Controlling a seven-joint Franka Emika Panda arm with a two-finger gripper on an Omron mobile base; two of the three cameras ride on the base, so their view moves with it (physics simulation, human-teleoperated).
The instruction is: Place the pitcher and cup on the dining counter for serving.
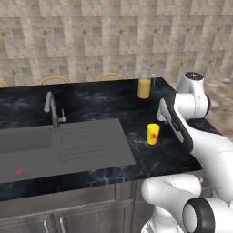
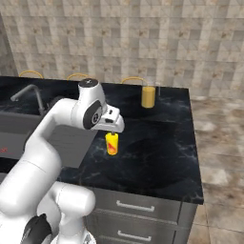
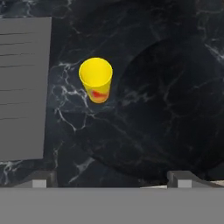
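The small yellow cup (image 1: 153, 134) (image 2: 112, 143) (image 3: 96, 79) with a red mark stands upright on the black dining counter (image 1: 104, 102) (image 2: 157, 157) (image 3: 170, 78), just right of the drainboard. The pitcher (image 1: 144, 86) (image 2: 148, 96), clear above and orange below, stands upright near the counter's far edge. My gripper (image 3: 113, 181) (image 2: 114, 128) hangs open above the counter, nothing between its fingers. It is well above the cup and a little to its near side. In the hand view the cup lies up and left of centre.
A grey sink (image 1: 25, 141) with a faucet (image 1: 52, 109) and ribbed drainboard (image 1: 93, 143) (image 3: 22, 87) fills the counter's left. A small red item (image 1: 18, 172) lies in the sink. Yellow chair backs (image 1: 54, 79) rise behind the counter. The counter ends at the right (image 2: 195, 157) over tiled floor.
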